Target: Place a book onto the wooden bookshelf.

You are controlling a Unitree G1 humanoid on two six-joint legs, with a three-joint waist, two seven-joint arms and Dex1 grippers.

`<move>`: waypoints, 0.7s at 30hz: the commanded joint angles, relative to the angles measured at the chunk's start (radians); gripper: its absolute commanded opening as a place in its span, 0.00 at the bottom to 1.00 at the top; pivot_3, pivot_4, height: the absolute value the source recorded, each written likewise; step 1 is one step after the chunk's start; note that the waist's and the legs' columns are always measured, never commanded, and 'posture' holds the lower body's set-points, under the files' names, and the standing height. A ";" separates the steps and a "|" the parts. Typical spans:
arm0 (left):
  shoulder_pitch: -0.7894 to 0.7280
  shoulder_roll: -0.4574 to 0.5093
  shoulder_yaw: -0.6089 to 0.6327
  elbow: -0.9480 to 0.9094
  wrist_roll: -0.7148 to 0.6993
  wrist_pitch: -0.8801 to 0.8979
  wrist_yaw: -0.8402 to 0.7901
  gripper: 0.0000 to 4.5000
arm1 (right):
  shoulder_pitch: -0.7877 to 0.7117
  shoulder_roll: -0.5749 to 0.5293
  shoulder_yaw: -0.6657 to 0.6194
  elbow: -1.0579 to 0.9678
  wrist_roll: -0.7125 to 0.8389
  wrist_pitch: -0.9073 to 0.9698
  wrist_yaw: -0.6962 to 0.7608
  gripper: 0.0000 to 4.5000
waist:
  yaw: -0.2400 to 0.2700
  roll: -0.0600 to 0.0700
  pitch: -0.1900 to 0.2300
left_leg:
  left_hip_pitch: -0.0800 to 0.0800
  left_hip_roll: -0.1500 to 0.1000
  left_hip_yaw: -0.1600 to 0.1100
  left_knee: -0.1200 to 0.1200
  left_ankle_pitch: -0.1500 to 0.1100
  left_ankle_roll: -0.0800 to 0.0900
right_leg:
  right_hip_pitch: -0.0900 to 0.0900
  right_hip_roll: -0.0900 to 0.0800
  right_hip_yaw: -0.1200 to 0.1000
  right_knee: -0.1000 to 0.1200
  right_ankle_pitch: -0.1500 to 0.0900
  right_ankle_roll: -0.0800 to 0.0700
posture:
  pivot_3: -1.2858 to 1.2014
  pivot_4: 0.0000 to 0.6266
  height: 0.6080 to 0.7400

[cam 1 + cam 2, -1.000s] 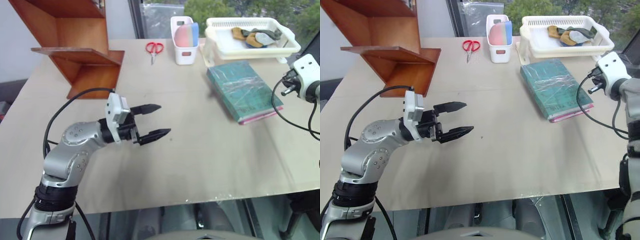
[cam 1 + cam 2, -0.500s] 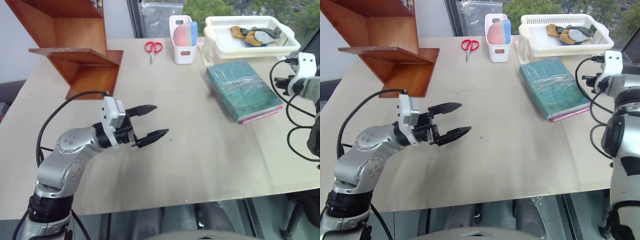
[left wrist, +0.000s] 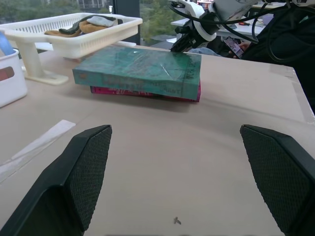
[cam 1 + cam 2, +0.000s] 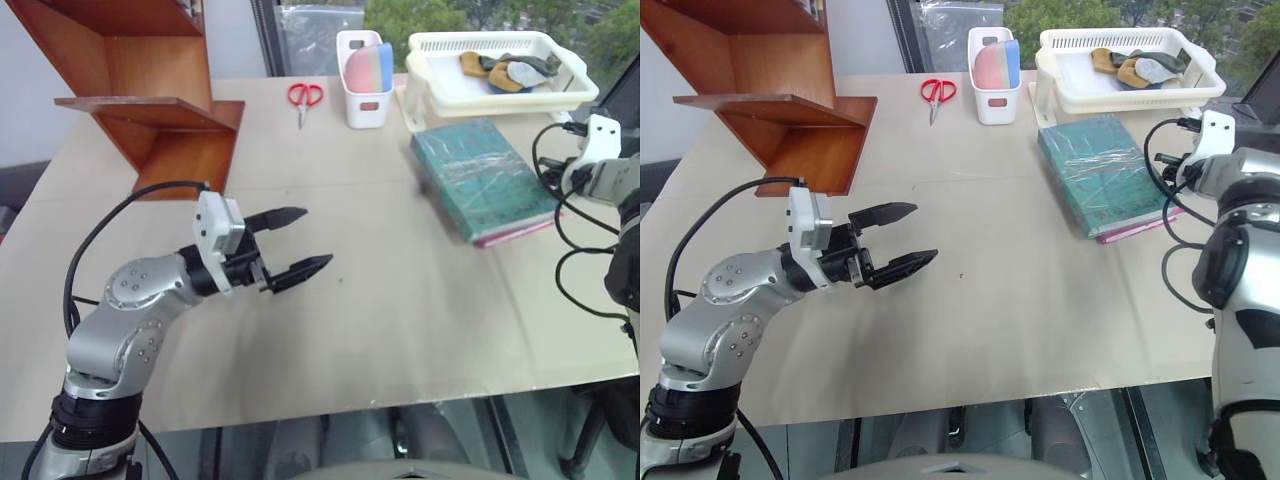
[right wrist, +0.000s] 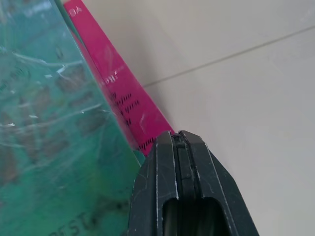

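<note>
Where teal book [image 4: 485,180] lies glossy atop pink one, perhaps touching right pincer [image 5: 182,142] pressed closed

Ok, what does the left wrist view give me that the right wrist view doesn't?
Left wrist: the left gripper open, the whole book lying flat, the white basket behind it. Right wrist: the right gripper shut, its tip close to the stack's corner by the pink book's edge. Both: the book on top of the pink book, on the table.

Bare table [image 4: 400,290] lies between the wooden bookshelf [image 4: 160,110] and the book [image 4: 483,178].
</note>
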 commanded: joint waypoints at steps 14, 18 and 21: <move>0.020 0.025 0.040 -0.048 -0.025 -0.007 0.010 1.00 | 0.018 0.017 0.011 -0.017 -0.043 0.018 0.066 0.02 | -0.002 0.000 0.000 | 0.000 0.000 0.000 0.000 0.000 0.000 | 0.000 0.000 0.000 0.001 0.000 0.000 | 0.52 0.24 1.00; 0.015 0.023 0.034 -0.041 -0.021 -0.010 0.008 1.00 | 0.024 0.014 0.023 -0.018 -0.058 0.004 0.070 0.02 | -0.002 0.000 0.000 | 0.001 0.000 0.000 0.000 0.000 0.000 | 0.000 0.000 0.000 0.001 0.000 0.000 | 0.52 0.24 1.00; 0.011 0.020 0.029 -0.039 -0.017 -0.013 0.007 1.00 | 0.019 0.001 0.000 -0.022 -0.045 -0.031 0.043 0.02 | -0.002 0.000 0.000 | 0.000 0.000 0.000 0.001 0.000 0.000 | 0.000 0.000 0.000 0.001 0.000 0.000 | 0.52 0.24 1.00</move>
